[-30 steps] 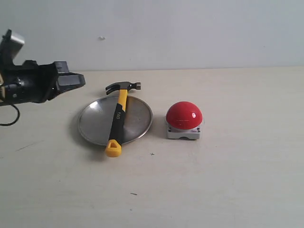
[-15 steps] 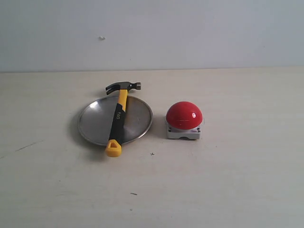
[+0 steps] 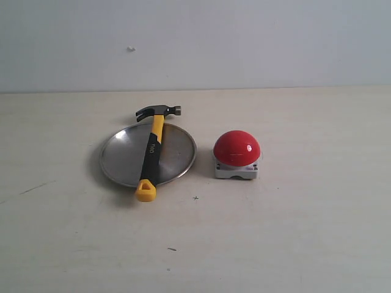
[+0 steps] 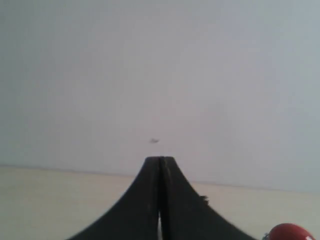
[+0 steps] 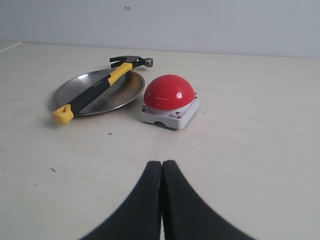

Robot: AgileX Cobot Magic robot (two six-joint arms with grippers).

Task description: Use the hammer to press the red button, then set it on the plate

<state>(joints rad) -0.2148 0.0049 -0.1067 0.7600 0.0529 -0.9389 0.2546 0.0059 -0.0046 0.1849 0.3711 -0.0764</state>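
The hammer point(image 3: 151, 152) lies across the silver plate point(image 3: 122, 155), its dark head past the far rim and its yellow looped end over the near rim. The red button point(image 3: 236, 148) on its grey-white base stands just right of the plate. Neither arm shows in the exterior view. My left gripper point(image 4: 160, 159) is shut with nothing in it, pointing at the wall; a sliver of the red button point(image 4: 291, 233) shows at the frame's edge. My right gripper point(image 5: 162, 163) is shut and empty, well short of the button point(image 5: 169, 92), hammer point(image 5: 95, 89) and plate point(image 5: 122, 92).
The pale table point(image 3: 293, 232) runs back to a plain light wall point(image 3: 244, 43). A few small dark specks mark the tabletop near the plate.
The left arm, seen at the exterior view's left edge a second ago, has withdrawn out of that view. Hammer, plate and button have not moved.
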